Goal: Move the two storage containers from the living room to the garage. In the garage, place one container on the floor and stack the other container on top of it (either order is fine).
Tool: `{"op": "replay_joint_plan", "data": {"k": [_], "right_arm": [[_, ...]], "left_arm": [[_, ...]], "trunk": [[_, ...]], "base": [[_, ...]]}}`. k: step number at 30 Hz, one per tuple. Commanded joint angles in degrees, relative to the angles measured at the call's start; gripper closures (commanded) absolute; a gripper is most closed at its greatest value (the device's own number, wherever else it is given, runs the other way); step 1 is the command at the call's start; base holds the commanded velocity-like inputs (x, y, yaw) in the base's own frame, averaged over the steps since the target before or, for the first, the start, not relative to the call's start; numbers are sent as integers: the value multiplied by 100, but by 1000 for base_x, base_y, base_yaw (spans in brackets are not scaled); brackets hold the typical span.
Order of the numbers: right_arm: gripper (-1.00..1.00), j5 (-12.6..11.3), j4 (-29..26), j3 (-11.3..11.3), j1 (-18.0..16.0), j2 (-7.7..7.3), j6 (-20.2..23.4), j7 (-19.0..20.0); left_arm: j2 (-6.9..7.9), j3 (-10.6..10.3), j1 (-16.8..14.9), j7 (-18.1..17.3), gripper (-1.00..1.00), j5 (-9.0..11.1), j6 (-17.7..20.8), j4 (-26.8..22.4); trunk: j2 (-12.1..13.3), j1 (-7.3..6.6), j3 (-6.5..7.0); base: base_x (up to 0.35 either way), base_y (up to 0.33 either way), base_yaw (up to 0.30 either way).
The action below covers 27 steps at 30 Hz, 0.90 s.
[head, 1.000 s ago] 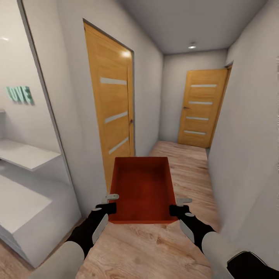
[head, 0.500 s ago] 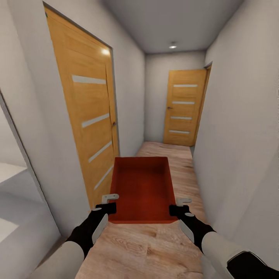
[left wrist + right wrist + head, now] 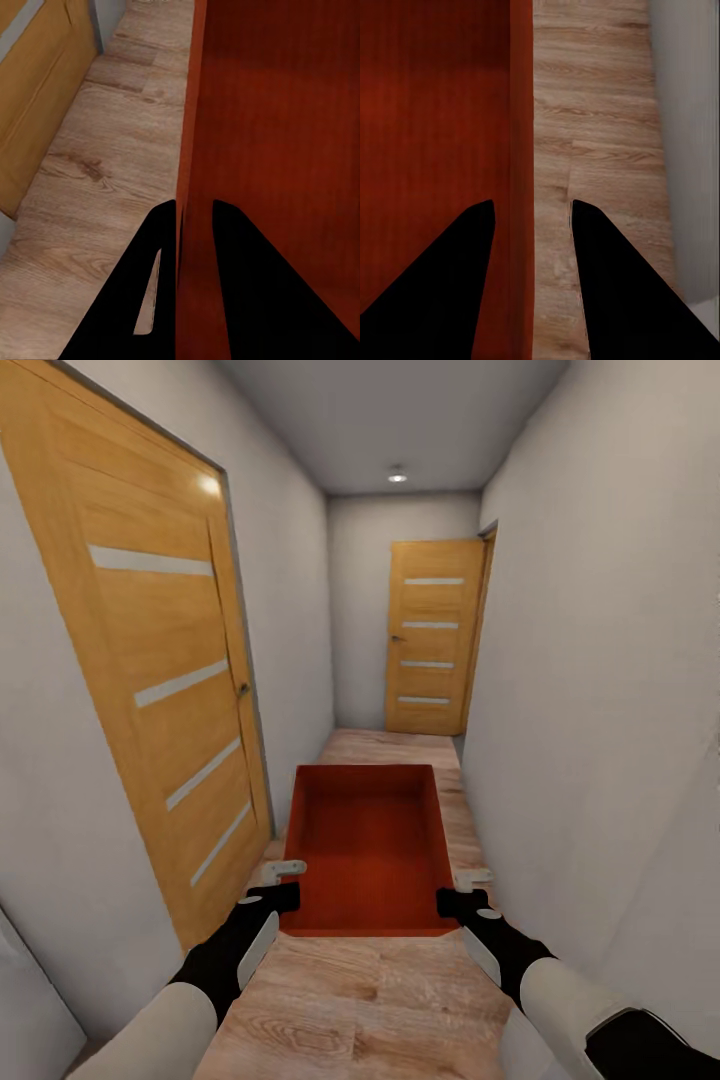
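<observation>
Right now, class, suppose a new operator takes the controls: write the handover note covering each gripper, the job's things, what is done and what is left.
Left gripper: shut on the bin, clamping its left wall near the front corner.
Right gripper: straddles the right wall; its fingers look a little apart from it in the right wrist view, so grip uncertain.
Bin: empty, level, carried between both arms above the wood floor of a narrow corridor. One door is close on the left, another door stands open at the far end.
Done: one bin lifted and in transit.
Left: reach the garage, set it down, fetch the second bin, stack.
</observation>
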Motion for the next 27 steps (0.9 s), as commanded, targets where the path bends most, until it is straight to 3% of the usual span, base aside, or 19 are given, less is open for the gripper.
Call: {"op": "replay_joint_plan", "data": {"k": [1,6,27], "right_arm": [[100,-79,13,-50,-5,-30,-26,-1],[100,-79,13,-50,-6,-30,-26,-1],[100,-79,13,-49,-5,-30,-26,-1]], "left_arm": [[27,-21,-1,86,100,-58,39,-22],[27,-21,-1,86,100,-58,38,-22],[27,-12,-1,86,100,-58,39,-39]], "trunk": [[-4,5,-2],[-4,5,-2],[-4,5,-2]], "base": [[322,0,-249],[322,0,-167],[322,0,-3]]}}
